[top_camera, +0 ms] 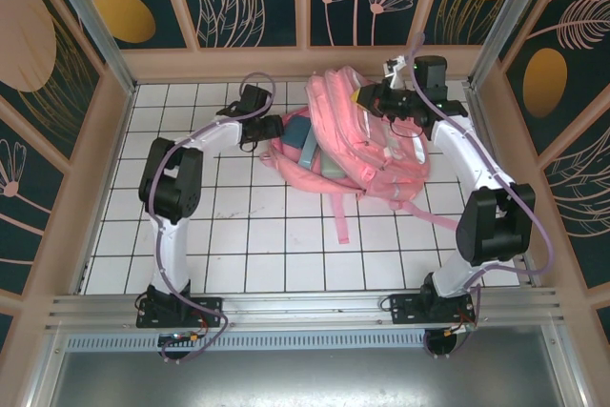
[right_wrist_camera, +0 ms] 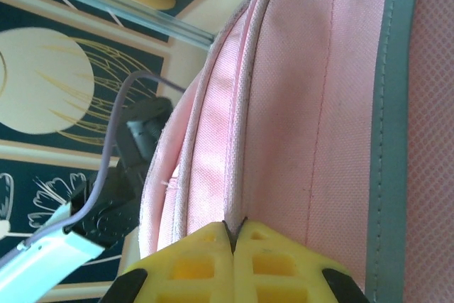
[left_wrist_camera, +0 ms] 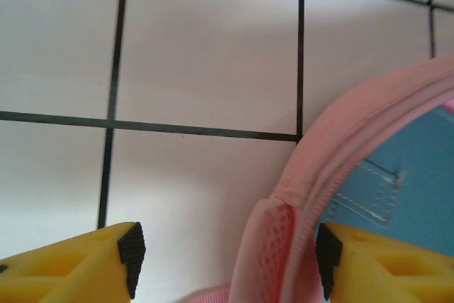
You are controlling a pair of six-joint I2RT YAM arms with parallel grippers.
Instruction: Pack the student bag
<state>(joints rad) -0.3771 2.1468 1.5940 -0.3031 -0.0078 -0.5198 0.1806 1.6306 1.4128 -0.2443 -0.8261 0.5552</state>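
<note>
Pink student bag (top_camera: 367, 154) | rim inside released left hand (left_wrist_camera: 229, 259) | right hand (right_wrist_camera: 234, 230) clenching seam

Left wrist view: student bag (left_wrist_camera: 340, 148) runs off right and bottom edges; its pink rim hides part of a blue panel (left_wrist_camera: 418, 168).

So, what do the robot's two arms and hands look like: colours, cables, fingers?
The left arm and right arm have white links, black joint housings and thin lilac cables looped alongside. The left hand and right hand have yellow fingers; black pads show on the left tips.
</note>
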